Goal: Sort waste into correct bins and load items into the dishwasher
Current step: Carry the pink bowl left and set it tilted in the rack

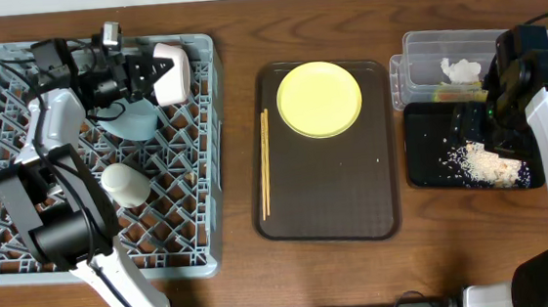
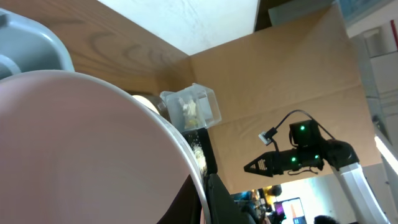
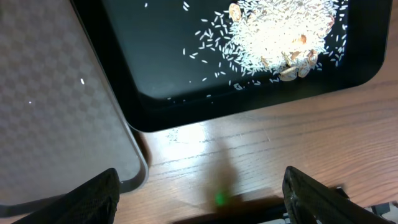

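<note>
Left gripper is clamped on the rim of the smooth white bowl over the grey pegged plastic rack. Right gripper gapes (fingers wide) above the glossy black tray of loose grainy rice.

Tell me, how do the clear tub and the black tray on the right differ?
The clear tub is see-through with taller walls; the black tray is opaque and shallow. The tub holds a crumpled white napkin; the tray holds loose rice scraps. Both are rectangular, look similar in footprint, and sit next to each other to the right of the brown serving tray.
</note>
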Controlling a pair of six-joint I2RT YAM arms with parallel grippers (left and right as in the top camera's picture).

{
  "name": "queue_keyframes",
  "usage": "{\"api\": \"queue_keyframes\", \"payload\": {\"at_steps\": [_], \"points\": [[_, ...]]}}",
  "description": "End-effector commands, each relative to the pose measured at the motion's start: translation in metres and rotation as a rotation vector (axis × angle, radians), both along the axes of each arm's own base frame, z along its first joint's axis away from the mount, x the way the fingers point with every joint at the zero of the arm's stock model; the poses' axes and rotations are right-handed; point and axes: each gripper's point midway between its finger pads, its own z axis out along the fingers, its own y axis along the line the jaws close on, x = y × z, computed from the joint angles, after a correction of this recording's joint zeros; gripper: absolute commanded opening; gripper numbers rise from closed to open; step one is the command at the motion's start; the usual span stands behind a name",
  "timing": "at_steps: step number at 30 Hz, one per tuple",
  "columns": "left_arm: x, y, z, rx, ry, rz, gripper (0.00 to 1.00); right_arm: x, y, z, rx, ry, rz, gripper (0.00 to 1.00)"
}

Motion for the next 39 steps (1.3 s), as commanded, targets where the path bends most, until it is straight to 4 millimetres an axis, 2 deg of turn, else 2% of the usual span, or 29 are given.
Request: {"api": "queue_keyframes", "payload": {"at_steps": [1,2,4,8,18,23,29,34,39], "points": [[0.004,0.019,-0.016,0.011,0.043,0.051,0.06,0.001,-0.003,0.003,-0.008,-0.006,0.007,0.81],[0.005,0.024,-0.018,0.02,0.047,0.067,0.07,0.001,-0.003,0.003,-0.008,-0.007,0.007,0.81],[0.006,0.034,-0.02,0.033,0.053,0.094,0.16,0.001,-0.003,0.003,-0.008,-0.007,0.007,0.81],[0.006,0.049,-0.021,0.027,0.077,0.129,0.48,0.001,-0.003,0.003,-0.008,-0.007,0.007,0.81],[0.006,0.065,-0.021,0.03,0.135,0.184,0.79,0.0,-0.003,0.003,-0.007,-0.004,0.007,0.81],[0.012,0.084,-0.024,0.147,0.166,0.289,0.83,-0.002,-0.003,0.003,-0.007,0.003,0.007,0.8],[0.013,0.115,-0.008,0.309,0.142,0.437,0.87,-0.002,-0.004,0.003,-0.006,0.005,0.004,0.8],[0.007,0.135,0.019,0.392,0.098,0.529,0.87,-0.002,-0.004,0.003,-0.007,0.002,0.003,0.8],[-0.003,0.129,0.053,0.415,0.043,0.545,0.88,-0.001,-0.004,0.003,-0.007,0.0,0.002,0.8]]}}
